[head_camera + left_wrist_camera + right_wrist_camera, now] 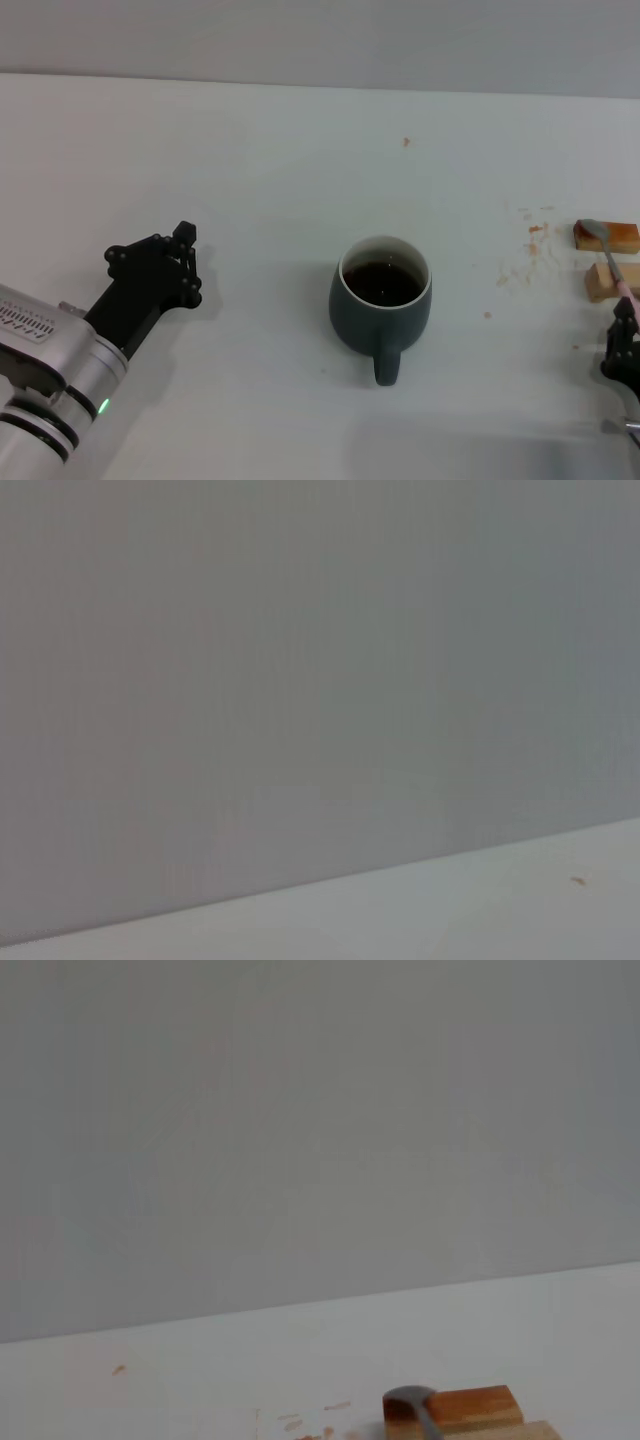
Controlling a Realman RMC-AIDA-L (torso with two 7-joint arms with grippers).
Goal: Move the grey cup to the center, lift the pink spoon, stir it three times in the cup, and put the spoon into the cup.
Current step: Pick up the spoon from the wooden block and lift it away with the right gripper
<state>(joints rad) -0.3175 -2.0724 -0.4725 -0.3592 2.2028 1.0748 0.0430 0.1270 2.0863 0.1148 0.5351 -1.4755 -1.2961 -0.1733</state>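
Left pincer (187,262) rests low over the white surface (260,150), well to the left of the cup, and whether its fingers are parted or closed I cannot tell; the right pincer (622,345) shows only in part at the right edge of the head view, just by the spoon's handle end, and I cannot tell its state either. One grey cup (381,300) stands upright near the middle of the surface, its single loop handle turned toward the robot, dark brown liquid inside its pale inner wall; two tan wooden blocks (607,236) lie side by side, one just nearer the robot than the other, at the far right; one pink spoon (610,258) lies across both of them, its silver bowl on the farther block; a scatter of small brownish specks (530,240) marks the surface just left of the blocks.
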